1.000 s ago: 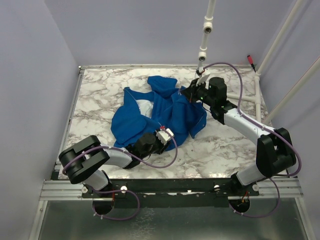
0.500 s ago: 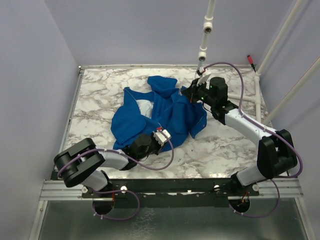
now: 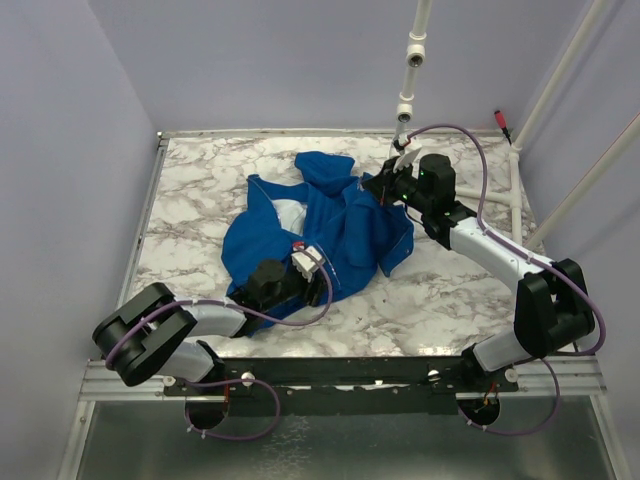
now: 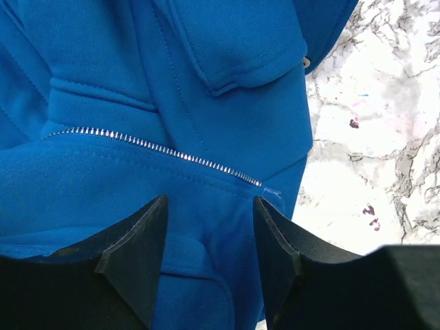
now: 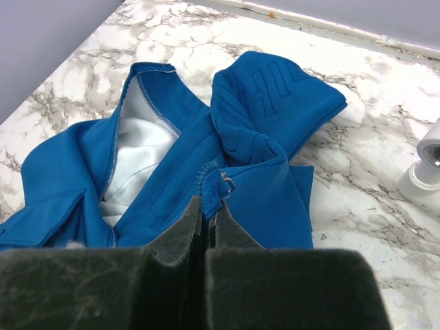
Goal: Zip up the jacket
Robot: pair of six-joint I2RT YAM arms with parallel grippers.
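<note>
The royal-blue jacket point(image 3: 340, 225) lies crumpled in the middle of the marble table point(image 3: 200, 180), its pale lining point(image 3: 290, 213) showing. My left gripper point(image 3: 322, 278) sits at its near hem. In the left wrist view that gripper point(image 4: 210, 206) is open, blue fabric point(image 4: 103, 69) lies between the two fingers, and the silver zipper teeth point(image 4: 158, 150) run just beyond the tips. My right gripper point(image 3: 378, 187) is at the jacket's far right side. In the right wrist view it point(image 5: 208, 206) is shut on a frayed blue zipper edge point(image 5: 218, 187) of the jacket point(image 5: 261, 103).
A white pipe point(image 3: 410, 60) hangs over the table's far edge, and its end point(image 5: 430, 161) shows at the right of the right wrist view. Bare marble point(image 4: 371, 137) lies to the right of the hem. Pale lavender-grey walls enclose the table.
My left arm has drawn back to the left along the near hem, and its jaws narrowed, then widened again. The right gripper has kept its hold and place.
</note>
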